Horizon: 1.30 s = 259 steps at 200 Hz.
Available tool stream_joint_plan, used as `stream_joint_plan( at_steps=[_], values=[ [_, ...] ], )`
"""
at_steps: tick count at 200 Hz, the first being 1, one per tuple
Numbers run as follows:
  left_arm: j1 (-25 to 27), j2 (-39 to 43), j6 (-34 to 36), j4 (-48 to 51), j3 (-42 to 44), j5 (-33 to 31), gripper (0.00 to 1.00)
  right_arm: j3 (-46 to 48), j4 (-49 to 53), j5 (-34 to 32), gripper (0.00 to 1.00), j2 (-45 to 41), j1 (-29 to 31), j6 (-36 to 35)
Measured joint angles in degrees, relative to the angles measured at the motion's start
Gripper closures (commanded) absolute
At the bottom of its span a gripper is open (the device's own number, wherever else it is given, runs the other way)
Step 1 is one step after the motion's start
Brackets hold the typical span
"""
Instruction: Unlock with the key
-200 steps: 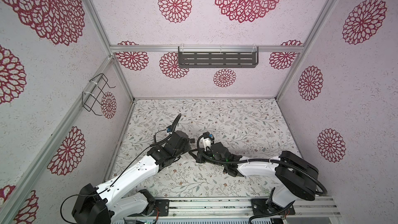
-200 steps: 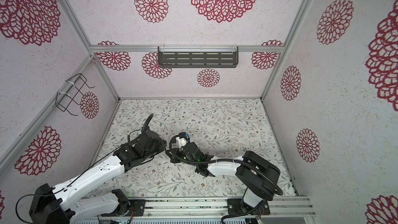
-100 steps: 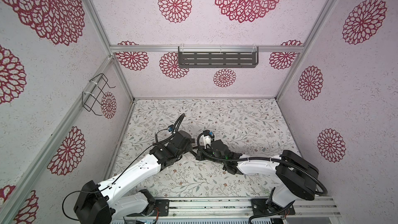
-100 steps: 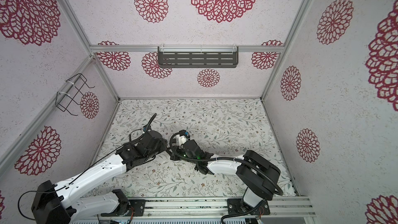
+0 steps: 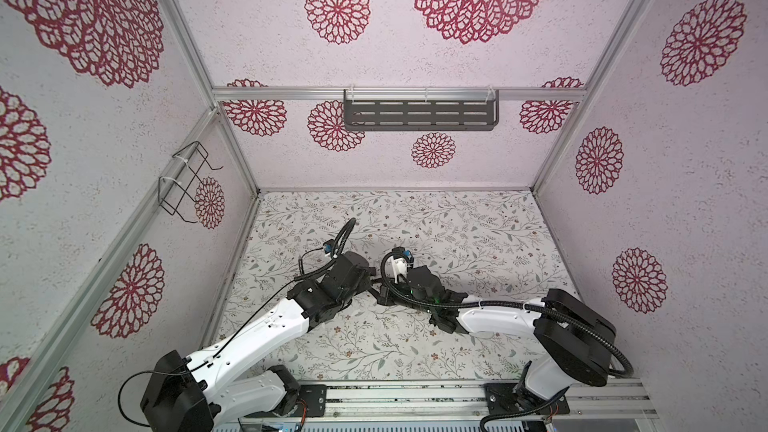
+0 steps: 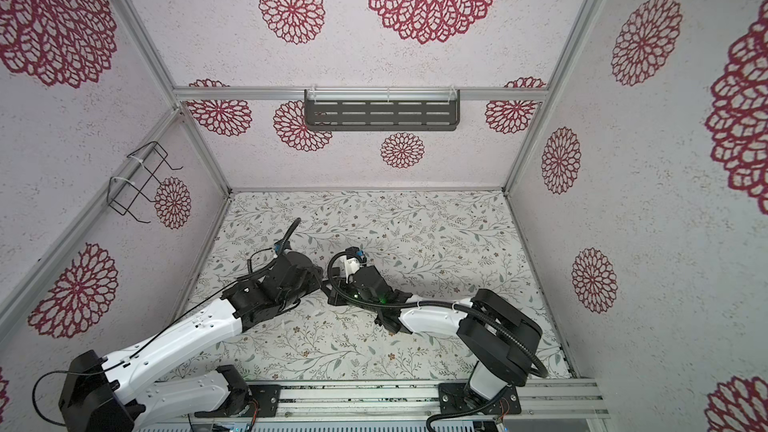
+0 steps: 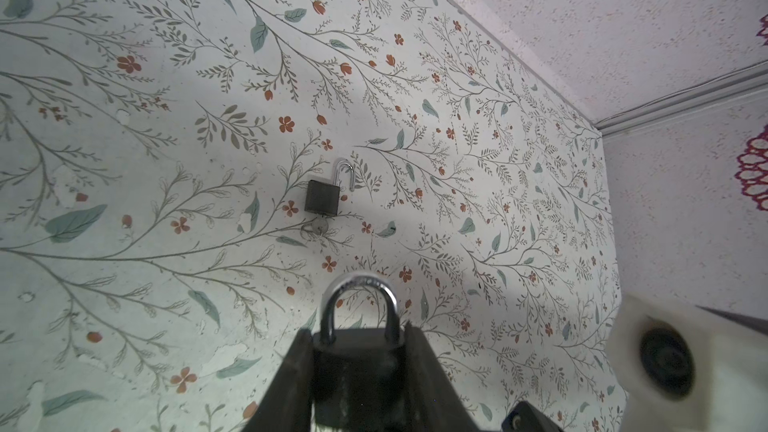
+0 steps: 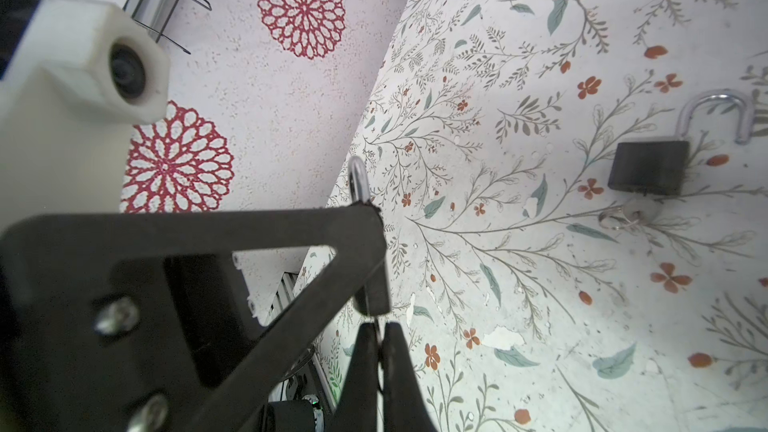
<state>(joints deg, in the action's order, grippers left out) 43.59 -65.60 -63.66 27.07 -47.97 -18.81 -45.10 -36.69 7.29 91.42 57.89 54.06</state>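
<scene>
padlock: your left gripper (image 7: 358, 331) is clamped across the padlock (image 7: 357, 359) on its black body; it hangs clear of the table (image 7: 166, 160)
look: matte black body, bright steel shackle (image 7: 359, 284); both shackle legs are seated, so it isn't unlocked yet
key: the key (image 8: 376, 321) shows only as a thin edge-on sliver between your right gripper (image 8: 377, 327) pads; calling it the key is my read; it's at the lock's base, depth in the keyway can't be told
right gripper: pinched shut on that sliver
axis: the lock's long axis, base to shackle, runs in line with the right fingers; base is straight ahead of the tips, shackle points away
hidden: the left finger (image 8: 249, 243) blocks the keyway face from the right wrist
nearer arm: right, at the base; left only braces
next (judgement): twist about that axis; stay in line or the key binds
beyond: second padlock (image 7: 321, 197) lies flat past the held shackle, well apart; shackle swung open, second key (image 7: 319, 226) at its base
</scene>
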Motion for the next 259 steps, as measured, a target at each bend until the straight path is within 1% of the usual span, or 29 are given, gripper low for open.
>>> stream_joint_plan(
  at_steps=[17, 37, 84, 101, 118, 148, 186, 231, 259],
  values=[
    [0.02, 0.5, 0.0, 0.2, 0.0, -0.42, 1.0, 0.5, -1.18, -0.02, 0.89, -0.02, 0.02, 0.04],
    [0.26, 0.94, 0.02, 0.76, -0.02, -0.5, 1.0, 1.7, -2.99, 0.0, 0.84, -0.04, 0.11, 0.13],
    [0.39, 2.34, 0.04, 1.62, 0.0, -1.7, 1.0, 2.73, -5.38, 0.0, 0.83, -0.04, 0.7, 0.63],
    [0.39, 2.78, 0.04, 1.66, -0.02, -2.14, 1.0, 2.73, -5.7, 0.0, 0.86, -0.04, 0.94, 0.61],
    [0.39, 2.99, 0.02, 1.68, 0.0, -2.32, 1.0, 2.78, -6.25, 0.09, 0.93, -0.04, 1.09, 0.92],
    [0.39, 3.02, -0.02, 1.66, 0.0, -2.34, 1.0, 3.02, -7.26, 0.26, 1.0, -0.04, 1.2, 1.16],
    [0.33, 3.02, -0.31, 1.05, 0.37, -1.18, 1.0, 3.06, -7.23, 0.22, 1.0, -0.04, 1.11, 1.07],
    [0.37, 3.02, -0.37, -3.85, 2.67, -0.57, 1.0, 3.06, -6.6, 0.57, 1.0, -0.07, -0.11, 1.16],
    [0.39, 3.04, 0.39, -6.36, 2.82, -0.72, 1.0, 3.06, -6.91, 1.14, 1.0, -0.83, -1.14, 2.93]
  ],
)
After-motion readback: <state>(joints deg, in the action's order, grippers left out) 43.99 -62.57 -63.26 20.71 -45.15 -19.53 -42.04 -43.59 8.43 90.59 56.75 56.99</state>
